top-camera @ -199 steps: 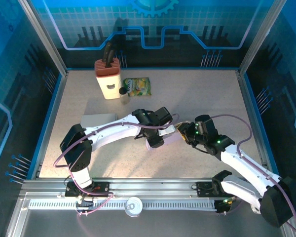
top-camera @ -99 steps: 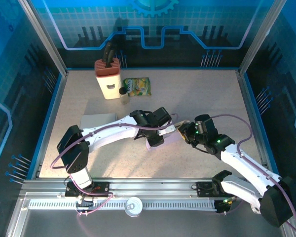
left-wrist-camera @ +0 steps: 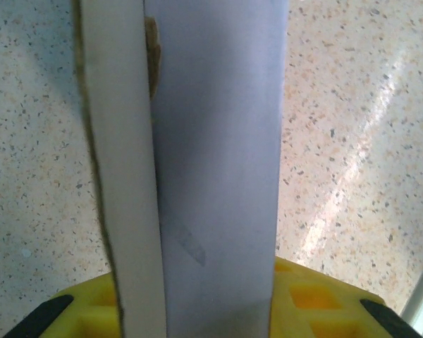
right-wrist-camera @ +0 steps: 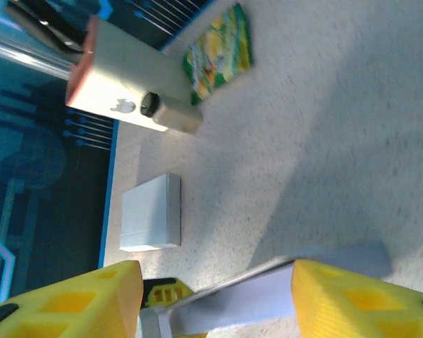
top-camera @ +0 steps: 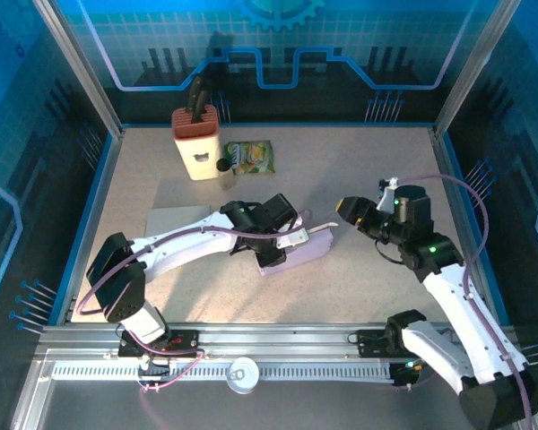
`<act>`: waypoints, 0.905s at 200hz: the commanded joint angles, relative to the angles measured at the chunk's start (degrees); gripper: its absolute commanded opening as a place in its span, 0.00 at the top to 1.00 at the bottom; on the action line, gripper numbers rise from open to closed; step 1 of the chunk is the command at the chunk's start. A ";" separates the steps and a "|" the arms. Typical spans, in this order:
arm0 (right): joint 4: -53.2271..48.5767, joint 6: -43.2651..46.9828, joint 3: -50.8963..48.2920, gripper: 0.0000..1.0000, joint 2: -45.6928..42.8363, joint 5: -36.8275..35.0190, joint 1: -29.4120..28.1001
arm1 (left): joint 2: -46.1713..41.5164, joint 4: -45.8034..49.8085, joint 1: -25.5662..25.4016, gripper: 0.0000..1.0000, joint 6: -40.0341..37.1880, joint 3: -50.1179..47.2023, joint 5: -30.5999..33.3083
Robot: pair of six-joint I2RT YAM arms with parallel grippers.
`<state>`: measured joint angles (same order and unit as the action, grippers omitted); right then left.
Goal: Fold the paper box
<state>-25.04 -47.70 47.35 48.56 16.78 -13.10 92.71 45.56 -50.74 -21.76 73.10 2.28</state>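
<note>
The paper box [top-camera: 303, 250] is a pale lavender sleeve held upright at the centre of the table. My left gripper [top-camera: 271, 240] is shut on its left end. In the left wrist view the paper box [left-wrist-camera: 211, 141] runs up the middle, a white flap along its left edge, and my yellow fingers [left-wrist-camera: 317, 296] show at both sides of its near end. My right gripper [top-camera: 359, 210] hangs to the right of the box, raised and apart from it. Its yellow fingers [right-wrist-camera: 366, 303] stand wide open with nothing between them, and the paper box [right-wrist-camera: 268, 296] is held upright beyond.
A knife block [top-camera: 195, 143], a small bottle [top-camera: 224, 168] and a green snack packet [top-camera: 250, 158] stand at the back left. A flat grey-white box [top-camera: 179, 219] lies on the left, under my left arm. Blue-edged walls [top-camera: 90, 224] ring the table.
My right gripper has opened, let go of the paper box and pulled up and back to the right. The left gripper has drawn the box slightly to the left.
</note>
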 commanded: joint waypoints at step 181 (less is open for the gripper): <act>-0.06 19.41 -5.04 0.48 9.60 13.82 -3.27 | -3.04 1.46 1.52 0.66 -5.81 -3.67 -4.49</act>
<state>-24.84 -28.42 42.98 59.16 29.54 -15.14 90.19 46.39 -49.76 -27.14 69.91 -0.54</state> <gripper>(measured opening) 0.533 0.340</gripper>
